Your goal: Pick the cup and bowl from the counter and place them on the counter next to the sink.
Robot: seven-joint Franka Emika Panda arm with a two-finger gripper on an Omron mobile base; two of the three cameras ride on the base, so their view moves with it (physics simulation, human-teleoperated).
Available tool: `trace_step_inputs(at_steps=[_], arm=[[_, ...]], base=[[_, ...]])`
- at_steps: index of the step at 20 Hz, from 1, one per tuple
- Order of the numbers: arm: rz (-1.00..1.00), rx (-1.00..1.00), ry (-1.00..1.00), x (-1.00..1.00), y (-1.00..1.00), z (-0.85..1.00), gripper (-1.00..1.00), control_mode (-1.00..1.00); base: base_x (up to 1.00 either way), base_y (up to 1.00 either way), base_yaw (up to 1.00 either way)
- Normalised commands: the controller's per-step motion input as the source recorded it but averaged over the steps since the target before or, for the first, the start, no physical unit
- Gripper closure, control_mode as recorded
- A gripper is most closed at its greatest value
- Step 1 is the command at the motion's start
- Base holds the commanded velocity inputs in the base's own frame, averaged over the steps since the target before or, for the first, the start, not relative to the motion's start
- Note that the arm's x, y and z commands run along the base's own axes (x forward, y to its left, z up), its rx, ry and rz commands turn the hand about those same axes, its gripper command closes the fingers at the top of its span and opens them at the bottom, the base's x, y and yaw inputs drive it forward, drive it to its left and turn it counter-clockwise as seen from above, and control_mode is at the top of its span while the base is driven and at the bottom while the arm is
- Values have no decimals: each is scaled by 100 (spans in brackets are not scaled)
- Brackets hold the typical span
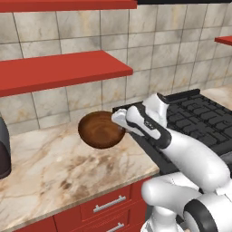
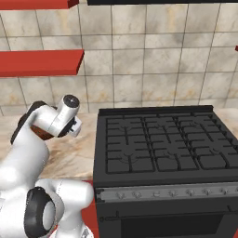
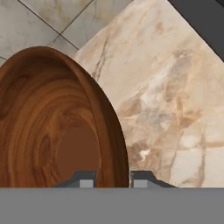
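Left base view: gripper (image 1: 120, 121) is holding the brown bowl (image 1: 100, 129) by its rim, tilted above the marbled tabletop (image 1: 59, 172) beside the black stove (image 1: 199, 118). Right base view: bowl (image 2: 42, 134) is peeking behind the arm. Hand view: fingers (image 3: 83, 179) are pinching the bowl's (image 3: 52, 127) rim, one inside, one outside.

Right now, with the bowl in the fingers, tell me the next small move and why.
Probably carry the bowl sideways over the counter, away from the stove. The fingers straddle its rim and appear to hold it tilted above the marble. No sink is in view from here, so where to set it down cannot yet be judged.
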Motion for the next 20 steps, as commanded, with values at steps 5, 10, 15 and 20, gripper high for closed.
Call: trace_step_inputs(at_steps=[5,10,15,20], arm=[[0,0,6,-39,-90,44,100,-100],[0,0,9,-25,-78,26,100,-100],[0,0,4,-1,-58,16,100,-100],[-3,1,1,-1,-22,1,100,-100]], base=[[0,0,0],[0,0,0],[0,0,0],[0,0,0]])
